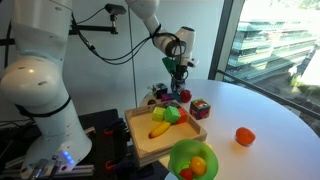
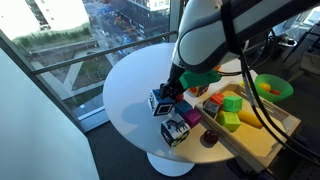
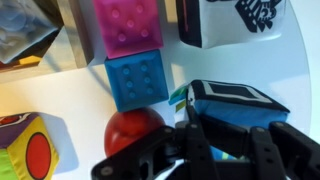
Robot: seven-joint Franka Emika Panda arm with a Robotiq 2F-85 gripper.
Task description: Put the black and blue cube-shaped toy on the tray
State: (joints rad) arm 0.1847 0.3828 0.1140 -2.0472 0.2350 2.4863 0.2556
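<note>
Crowded by toys: blue studded block [image 3: 137, 77] and red ball [image 3: 135, 130] just beside, pink block [image 3: 128, 30] behind them, black-and-white cube [image 2: 175, 130] near. Black and blue cube-shaped toy [image 3: 235, 105] off tray [image 1: 148, 150], near counter [image 1: 270, 120] edge, past tray's short end. Fingers [image 3: 198, 150] straddling toy; pinching or merely flanking, cannot tell. Toy has blue top, black-and-white sides; only in wrist view: pale mark at one corner. Only in exterior views: green bowl [image 1: 193, 160] and orange [image 1: 244, 136], well apart.

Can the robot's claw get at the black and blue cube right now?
Yes. In the wrist view the gripper is straddling the black and blue cube with nothing covering it. The red ball is close beside.
</note>
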